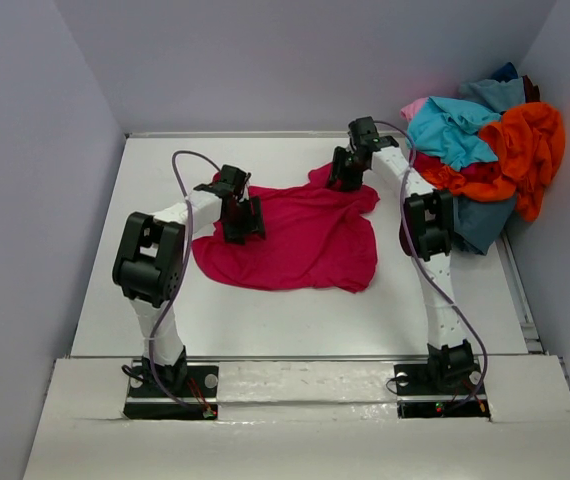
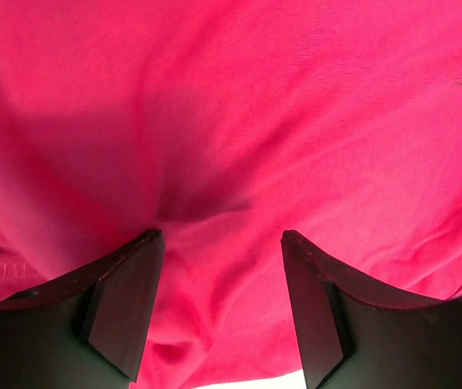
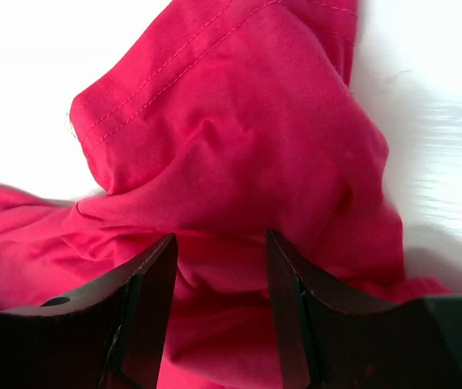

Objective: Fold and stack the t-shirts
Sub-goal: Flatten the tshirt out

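A crimson-magenta t-shirt (image 1: 300,238) lies loosely spread and wrinkled in the middle of the white table (image 1: 265,320). My left gripper (image 1: 241,226) points down over the shirt's left part. In the left wrist view its jaws (image 2: 221,235) stand open, with the crimson cloth (image 2: 239,121) under and between the fingertips. My right gripper (image 1: 346,178) is at the shirt's far right corner. Its jaws (image 3: 220,237) are open astride a bunched fold near a stitched hem (image 3: 174,65). Neither gripper pinches the cloth.
More t-shirts are heaped at the back right against the wall: orange (image 1: 530,150), turquoise (image 1: 450,130), pink (image 1: 415,107) and dark blue (image 1: 505,72). Grey walls close in the left, back and right sides. Both arm bases sit at the near edge.
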Controlling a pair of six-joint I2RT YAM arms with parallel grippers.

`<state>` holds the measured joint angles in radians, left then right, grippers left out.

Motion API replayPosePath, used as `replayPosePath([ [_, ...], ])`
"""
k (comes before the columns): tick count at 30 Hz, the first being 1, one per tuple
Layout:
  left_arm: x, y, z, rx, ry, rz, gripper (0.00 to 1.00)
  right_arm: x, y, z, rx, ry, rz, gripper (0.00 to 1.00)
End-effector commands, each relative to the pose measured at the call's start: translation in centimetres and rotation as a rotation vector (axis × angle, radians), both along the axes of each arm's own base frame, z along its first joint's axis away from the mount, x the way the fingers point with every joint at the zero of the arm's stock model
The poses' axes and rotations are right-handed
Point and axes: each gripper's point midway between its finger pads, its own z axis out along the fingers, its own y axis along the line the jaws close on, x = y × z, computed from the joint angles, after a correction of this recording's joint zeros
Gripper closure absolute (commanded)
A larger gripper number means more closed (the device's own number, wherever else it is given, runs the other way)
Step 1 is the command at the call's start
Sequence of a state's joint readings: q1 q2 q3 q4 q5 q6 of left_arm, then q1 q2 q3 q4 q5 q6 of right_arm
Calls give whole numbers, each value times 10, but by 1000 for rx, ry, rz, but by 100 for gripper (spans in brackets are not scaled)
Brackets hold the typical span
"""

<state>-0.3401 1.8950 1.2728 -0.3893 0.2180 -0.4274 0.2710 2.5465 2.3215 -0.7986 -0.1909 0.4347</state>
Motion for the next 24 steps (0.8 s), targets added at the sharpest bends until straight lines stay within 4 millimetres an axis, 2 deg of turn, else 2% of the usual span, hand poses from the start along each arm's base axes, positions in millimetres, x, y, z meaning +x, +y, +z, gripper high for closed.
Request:
replayPosePath([
  [1,-12,1,20,-22,-16,-11,28,-5,-38,6,-81,28,-68,46],
  [11,-26,4,22,-26,-2,-26,28,11,-55,9,-98,5,-93,45],
  [14,-31,4,23,-28,6,-40,28,18,-51,15,-77,-16,-87,42],
  [15,-33,3,24,-33,8,-47,28,21,-55,14,-70,-18,-100,40],
  [19,-43,5,24,-35,31,-67,28,28,-46,19,-22,-42,-88,36],
  [24,-48,7,27,-35,32,-72,28,27,-40,24,10,-41,-77,36],
])
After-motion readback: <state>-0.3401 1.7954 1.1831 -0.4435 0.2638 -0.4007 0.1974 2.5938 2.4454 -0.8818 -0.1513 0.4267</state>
